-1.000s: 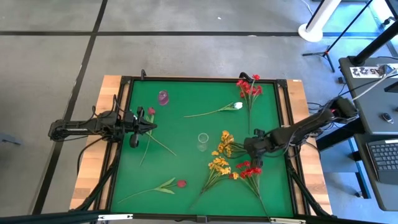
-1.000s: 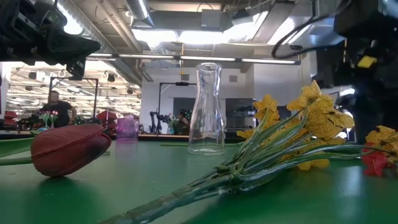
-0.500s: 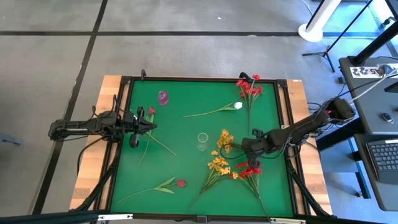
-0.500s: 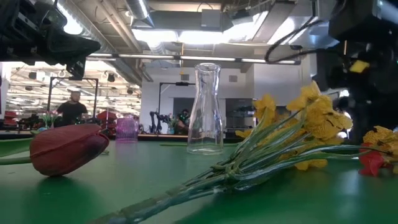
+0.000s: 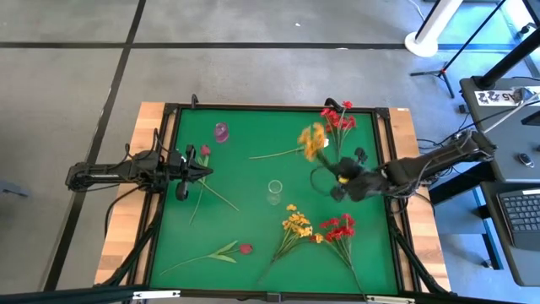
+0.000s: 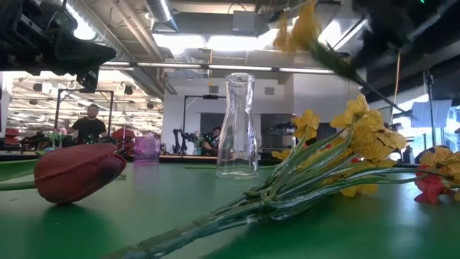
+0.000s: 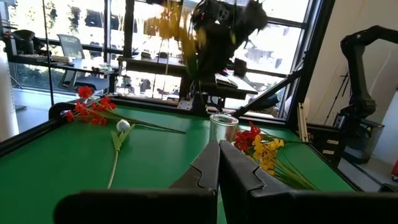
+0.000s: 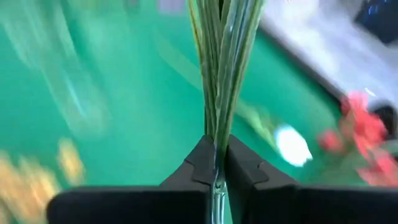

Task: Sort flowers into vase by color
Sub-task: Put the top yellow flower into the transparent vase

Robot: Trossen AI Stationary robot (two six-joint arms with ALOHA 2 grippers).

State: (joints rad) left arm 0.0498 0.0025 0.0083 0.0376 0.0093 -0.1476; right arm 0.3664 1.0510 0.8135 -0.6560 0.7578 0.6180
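- We are gripping a yellow cluster (image 5: pixel 313 142) with our right gripper (image 5: pixel 336 181); its fingers (image 8: pixel 205 163) are pinched tight on the bundled green stems, and the blooms are hanging in the air over the mat's far right part, near the white bloom (image 5: pixel 323 143).
- We are keeping our left gripper (image 5: pixel 202 171) over the mat's left side, fingers (image 7: pixel 205 171) pressed together with nothing between them.
- We are working on a green mat (image 5: pixel 245 194) inside a dark frame.
- We are seeing a second yellow cluster (image 5: pixel 295 223) lying on the mat right of centre, toward the near edge, with a red cluster (image 5: pixel 339 227) just beside it.
- We are seeing another red cluster (image 5: pixel 339 120) lying at the far right corner.
- We are seeing a clear vase (image 5: pixel 274 189) standing upright near the middle, holding nothing.
- We are seeing a small purple vase (image 5: pixel 221 132) standing at the far left.
- We are seeing one dark red bud (image 5: pixel 245 249) lying near the front edge, and another (image 5: pixel 204 151) just beside our left gripper.
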